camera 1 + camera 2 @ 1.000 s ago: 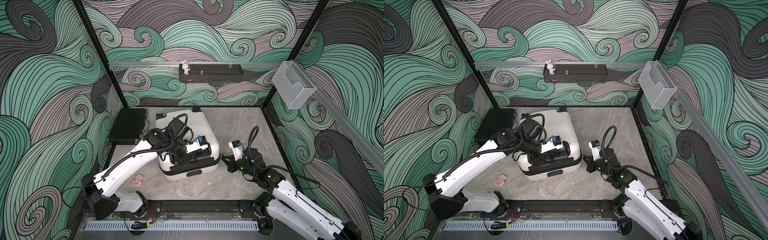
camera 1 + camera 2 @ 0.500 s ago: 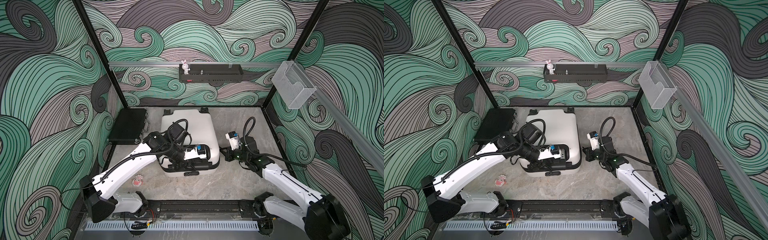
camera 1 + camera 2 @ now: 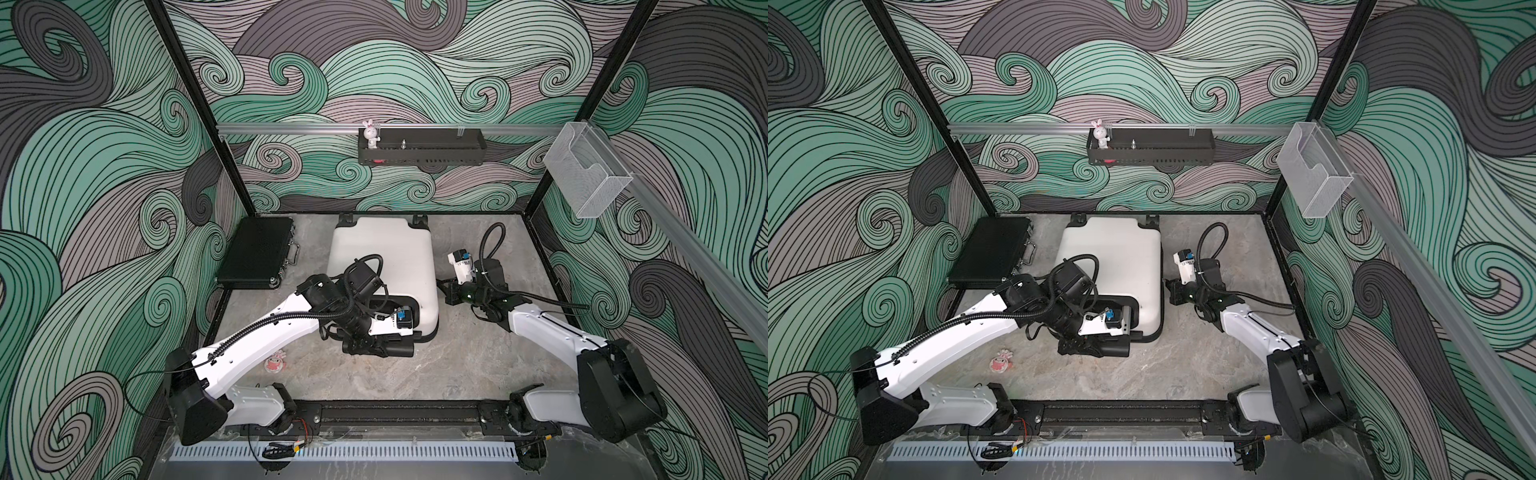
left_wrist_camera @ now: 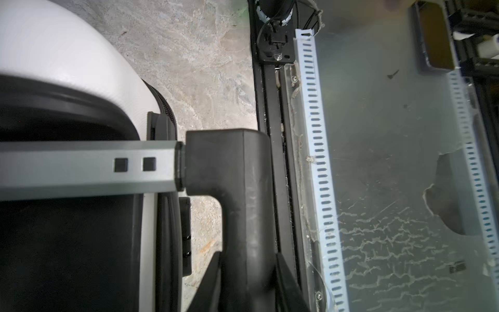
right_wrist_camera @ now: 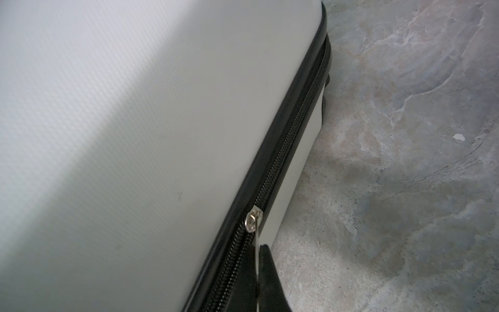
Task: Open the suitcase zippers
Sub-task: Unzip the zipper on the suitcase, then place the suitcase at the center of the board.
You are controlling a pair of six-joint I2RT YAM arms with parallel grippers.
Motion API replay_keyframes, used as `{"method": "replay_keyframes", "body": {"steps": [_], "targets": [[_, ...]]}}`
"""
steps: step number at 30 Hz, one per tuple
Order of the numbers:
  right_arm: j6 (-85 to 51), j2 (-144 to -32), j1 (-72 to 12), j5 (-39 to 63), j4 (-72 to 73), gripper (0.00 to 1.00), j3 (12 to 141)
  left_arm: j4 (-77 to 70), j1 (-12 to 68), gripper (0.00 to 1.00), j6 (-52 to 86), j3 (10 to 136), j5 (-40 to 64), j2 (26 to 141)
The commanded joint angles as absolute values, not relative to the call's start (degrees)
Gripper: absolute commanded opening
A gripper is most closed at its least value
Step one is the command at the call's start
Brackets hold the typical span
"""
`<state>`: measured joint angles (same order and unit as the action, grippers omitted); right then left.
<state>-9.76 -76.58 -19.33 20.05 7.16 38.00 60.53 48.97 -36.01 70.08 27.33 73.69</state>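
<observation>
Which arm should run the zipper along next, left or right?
Right. The right gripper is shut on the zipper pull on the suitcase side seam. The left gripper is occupied, clamped around the black handle, probably steadying the case.

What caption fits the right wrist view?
Right pincer pinching the zipper pull on the side of the white suitcase.

Wallpaper of teal, grey and mauve swirls is covering the walls [image 3: 374,62] on every side. A grey marbled floor [image 3: 457,365] is lying under soft, even light. At 12 o'clock a silver rail [image 3: 291,128] is crossing the back wall and carrying a black shelf tray [image 3: 422,156], where a white bunny figurine [image 3: 371,134] is standing. At 2 o'clock a white wire-mesh holder [image 3: 586,174] is hanging. At 10 o'clock a black briefcase [image 3: 255,257] is lying flat, and at 7 o'clock a small pink trinket [image 3: 274,365] is resting.
</observation>
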Motion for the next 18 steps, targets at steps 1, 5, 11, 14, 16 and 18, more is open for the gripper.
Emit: {"method": "replay_keyframes", "body": {"steps": [1,5,11,14,16,18], "targets": [[-7.77,-74.11,-19.37,19.95,11.47,0.00,37.58,55.52,49.04,0.04,-29.91,69.97,17.93,71.14],[-6.96,-71.92,-19.96,20.00,11.46,0.00,34.90,49.05,49.06,0.18,-27.91,66.39,13.02,69.34],[-6.25,-71.55,-20.04,20.73,11.51,0.00,33.16,44.71,49.05,0.66,-19.32,65.10,10.59,66.27],[-5.83,-71.22,-20.26,21.04,11.51,0.00,32.55,44.44,48.96,0.78,-15.02,65.84,6.25,64.51],[-5.55,-70.94,-20.43,21.01,11.35,0.00,32.12,44.60,48.76,0.82,-12.45,66.67,2.45,63.71],[-5.45,-70.56,-20.55,21.09,11.34,0.00,31.73,44.69,48.40,0.87,-10.03,67.57,-1.30,63.30]]}}
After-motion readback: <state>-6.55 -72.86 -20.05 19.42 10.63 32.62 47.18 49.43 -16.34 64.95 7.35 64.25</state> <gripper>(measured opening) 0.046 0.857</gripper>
